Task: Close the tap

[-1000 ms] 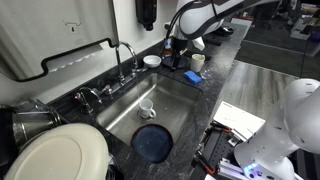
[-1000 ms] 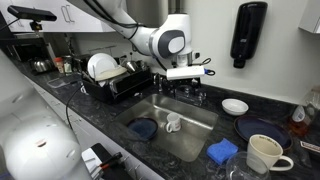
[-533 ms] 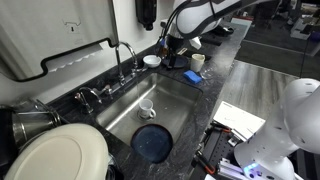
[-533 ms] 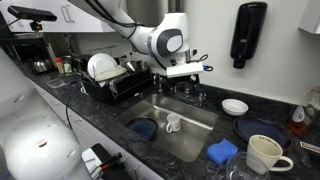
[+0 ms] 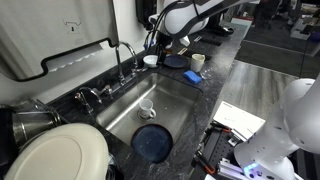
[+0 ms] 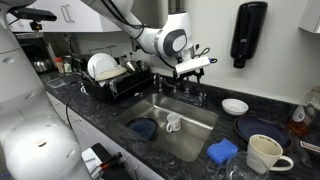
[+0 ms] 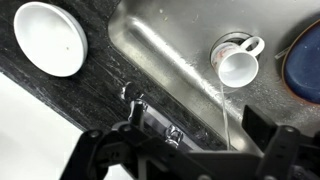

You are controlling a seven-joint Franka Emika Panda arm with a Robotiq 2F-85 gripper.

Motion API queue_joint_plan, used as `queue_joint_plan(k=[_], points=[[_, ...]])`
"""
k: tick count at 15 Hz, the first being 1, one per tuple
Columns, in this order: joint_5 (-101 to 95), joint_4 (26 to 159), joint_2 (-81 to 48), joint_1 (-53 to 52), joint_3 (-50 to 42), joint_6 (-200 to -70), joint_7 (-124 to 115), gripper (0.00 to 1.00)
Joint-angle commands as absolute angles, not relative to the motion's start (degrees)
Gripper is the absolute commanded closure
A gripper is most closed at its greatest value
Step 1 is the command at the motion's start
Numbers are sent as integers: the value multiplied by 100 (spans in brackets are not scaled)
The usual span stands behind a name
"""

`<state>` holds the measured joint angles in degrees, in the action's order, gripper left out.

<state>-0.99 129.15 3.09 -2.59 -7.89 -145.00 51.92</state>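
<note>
The tap (image 5: 124, 58) is a slim chrome gooseneck at the back edge of the steel sink (image 5: 185, 105). In an exterior view its base fittings (image 6: 190, 92) show just below my gripper (image 6: 197, 66). My gripper (image 5: 153, 45) hovers close beside the tap, a little above its handles, and touches nothing. In the wrist view the small lever handles (image 7: 135, 100) lie on the dark counter between my two fingers. The gripper (image 7: 190, 160) is open and empty. A thin arched line, spout or water, crosses the sink.
A white mug (image 7: 235, 62) and a blue plate (image 5: 152, 142) lie in the sink. A white bowl (image 7: 50, 38) sits on the counter by the tap. A dish rack (image 6: 110, 80), a blue sponge (image 5: 192, 77) and another mug (image 6: 262, 152) stand on the counter.
My gripper has moved a little near the tap and tilted. Nothing else has moved.
</note>
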Motion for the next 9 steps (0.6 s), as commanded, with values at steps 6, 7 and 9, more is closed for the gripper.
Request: queue_joint_plan(k=[6,7,9], points=[[1008,11501,-1262,313,-478,-14367,6514,0],[1026,11347,-1426,390,-418,-14384,6509,0],[901,11045,-1737,492,-302,-14410,6371,0]])
